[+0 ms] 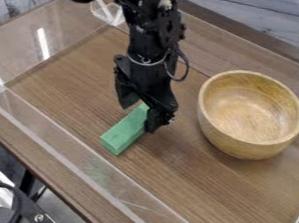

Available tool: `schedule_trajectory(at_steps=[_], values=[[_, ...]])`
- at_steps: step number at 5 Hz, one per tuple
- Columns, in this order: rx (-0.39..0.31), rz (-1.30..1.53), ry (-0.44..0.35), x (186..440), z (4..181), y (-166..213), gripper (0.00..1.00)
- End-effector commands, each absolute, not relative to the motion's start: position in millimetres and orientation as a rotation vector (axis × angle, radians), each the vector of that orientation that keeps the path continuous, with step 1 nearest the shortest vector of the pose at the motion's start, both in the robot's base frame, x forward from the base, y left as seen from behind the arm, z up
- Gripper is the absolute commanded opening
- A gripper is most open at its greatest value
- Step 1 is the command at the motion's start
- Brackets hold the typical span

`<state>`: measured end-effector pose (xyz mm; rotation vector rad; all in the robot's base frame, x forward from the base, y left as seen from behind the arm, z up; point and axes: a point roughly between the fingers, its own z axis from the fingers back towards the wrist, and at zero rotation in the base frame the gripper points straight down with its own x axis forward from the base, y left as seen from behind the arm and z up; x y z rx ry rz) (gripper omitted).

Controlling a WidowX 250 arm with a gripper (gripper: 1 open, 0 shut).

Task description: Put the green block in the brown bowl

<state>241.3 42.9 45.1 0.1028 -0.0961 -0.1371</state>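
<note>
The green block (124, 131) lies flat on the wooden table, an elongated bright green bar pointing from near left to far right. My gripper (141, 111) points straight down over the block's far end, open, one finger on each side of that end, low near the table. The fingers hide part of the block's far end. The brown bowl (252, 115) stands upright to the right, round, light wood, with nothing inside it.
A clear acrylic wall (52, 164) runs along the table's near and left edges. The black arm (138, 22) rises from the gripper toward the upper left. Bare wood lies between block and bowl.
</note>
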Motion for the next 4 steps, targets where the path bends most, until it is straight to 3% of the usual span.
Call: schedule_trajectory(at_steps=[1, 2, 3, 4], values=[[0.099, -0.117, -0.160, 252.0, 56.6, 41.6, 1.00], [0.088, -0.104, -0.167, 250.8, 55.4, 37.5, 1.00], [0.090, -0.103, -0.163, 247.7, 59.7, 41.1, 0.00], [0.090, -0.103, -0.158, 245.7, 63.6, 44.3, 0.00]])
